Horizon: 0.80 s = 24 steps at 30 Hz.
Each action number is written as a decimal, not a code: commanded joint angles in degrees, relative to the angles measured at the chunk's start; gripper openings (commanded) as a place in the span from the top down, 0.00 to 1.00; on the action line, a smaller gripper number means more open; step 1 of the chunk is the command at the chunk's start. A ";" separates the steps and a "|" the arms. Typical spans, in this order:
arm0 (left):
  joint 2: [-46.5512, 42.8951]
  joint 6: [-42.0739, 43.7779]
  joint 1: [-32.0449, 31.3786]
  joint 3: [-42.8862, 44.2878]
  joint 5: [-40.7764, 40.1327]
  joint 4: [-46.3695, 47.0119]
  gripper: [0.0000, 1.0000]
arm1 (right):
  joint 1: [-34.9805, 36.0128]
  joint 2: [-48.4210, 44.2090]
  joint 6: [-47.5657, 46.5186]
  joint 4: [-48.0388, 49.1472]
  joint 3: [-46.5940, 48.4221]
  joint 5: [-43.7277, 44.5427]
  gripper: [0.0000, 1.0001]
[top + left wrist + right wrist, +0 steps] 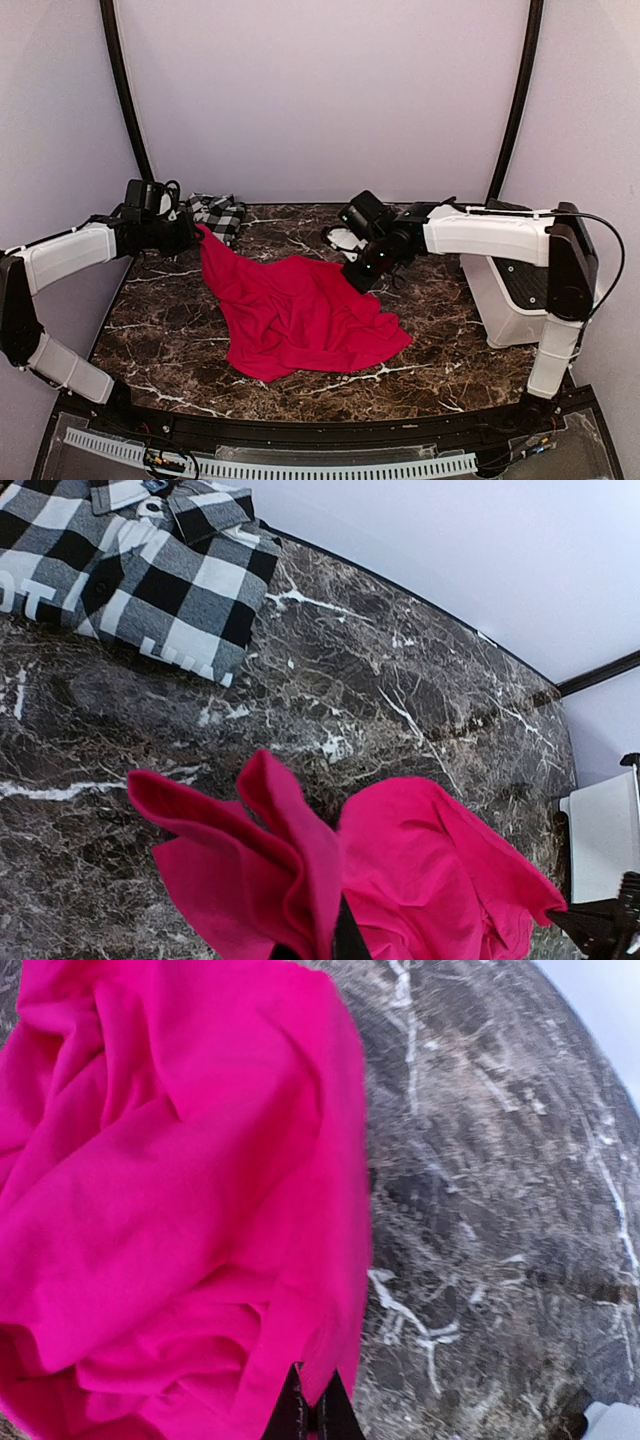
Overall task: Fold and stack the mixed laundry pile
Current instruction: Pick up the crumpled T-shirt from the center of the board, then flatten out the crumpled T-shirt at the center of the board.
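Red garment lies crumpled at centre of tabletop, its two far corners raised. Left pincer clenched on far-left corner, with cloth bunching into folds at its tips in left wrist view. Right pincer clenched on far-right edge, thin red fold nipped between closed fingers. Checked garment, white lettering showing, lies at far-left of tabletop behind left pincer. White bin stands at right edge, below right arm.
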 commanded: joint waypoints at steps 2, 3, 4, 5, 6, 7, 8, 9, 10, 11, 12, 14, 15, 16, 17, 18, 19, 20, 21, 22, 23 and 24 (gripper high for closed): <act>-4.00 1.62 2.48 6.65 0.58 -1.61 1.00 | -3.74 -13.46 -1.03 -1.73 3.29 7.21 1.00; -4.37 2.77 2.53 9.34 0.89 -2.45 1.00 | -4.65 -15.87 -1.29 -1.58 4.22 7.60 1.00; -4.52 3.36 2.53 10.71 1.03 -3.91 1.00 | -5.64 -18.48 -1.70 -1.00 5.00 7.67 1.00; -4.96 4.46 2.52 13.60 1.18 -4.57 1.00 | -6.46 -20.76 -2.38 0.02 5.73 7.58 1.00; -5.21 5.62 2.53 14.91 1.35 -5.56 1.00 | -7.11 -23.10 -2.98 1.10 6.55 7.53 1.00; -5.73 6.10 2.54 17.73 1.72 -6.01 1.00 | -7.66 -25.10 -3.78 1.64 7.65 7.17 1.00; -6.38 7.15 2.54 19.17 2.01 -6.69 1.00 | -7.81 -26.74 -4.50 2.07 9.06 7.13 1.00; -6.80 7.57 2.54 21.72 2.57 -7.05 1.00 | -7.83 -28.11 -5.26 2.23 10.58 7.15 1.00; -7.60 8.26 2.54 23.14 2.70 -7.90 1.00 | -7.83 -29.15 -5.89 1.87 12.65 6.45 1.00; -8.15 8.52 2.48 25.72 3.59 -8.27 1.00 | -7.76 -30.09 -6.12 1.14 14.86 5.50 1.00; -9.63 8.79 2.46 26.81 4.31 -8.64 1.00 | -7.56 -31.11 -6.07 0.52 16.78 4.20 1.00; -12.92 8.70 2.45 29.53 6.74 -8.47 1.00 | -6.23 -33.31 -6.51 -0.29 19.84 1.48 1.00; -14.20 8.61 2.45 29.81 7.29 -8.25 1.00 | -4.72 -34.23 -6.91 -0.72 21.17 1.24 1.00; -17.05 8.43 2.45 30.40 7.62 -8.26 1.00 | -3.00 -35.19 -7.58 -1.35 22.30 0.94 1.00; -18.33 8.39 2.45 30.69 7.73 -8.64 1.00 | -0.73 -35.96 -8.20 -2.05 23.41 1.49 1.00; -20.98 8.25 2.45 31.37 7.91 -8.99 1.00 | 1.54 -36.52 -8.63 -3.03 24.78 2.19 1.00; -22.32 8.16 2.45 31.65 8.14 -9.46 1.00 | 4.00 -36.79 -9.08 -4.41 26.18 2.84 1.00; -24.75 7.68 2.45 31.98 8.65 -9.54 1.00 | 6.82 -37.10 -9.46 -5.38 27.59 4.17 1.00; -25.96 7.40 2.45 32.09 8.99 -9.55 1.00 | 9.65 -37.26 -9.94 -6.08 29.23 5.76 1.00; -28.12 6.88 2.45 32.40 9.78 -9.58 1.00 | 13.13 -37.38 -10.68 -6.60 30.03 8.07 1.00; -29.09 6.69 2.45 32.61 10.09 -9.67 1.00 | 16.72 -37.53 -11.50 -6.82 30.79 10.67 1.00; -30.83 6.33 2.45 33.19 10.52 -9.73 1.00 | 20.19 -37.62 -12.80 -6.63 31.37 14.74 1.00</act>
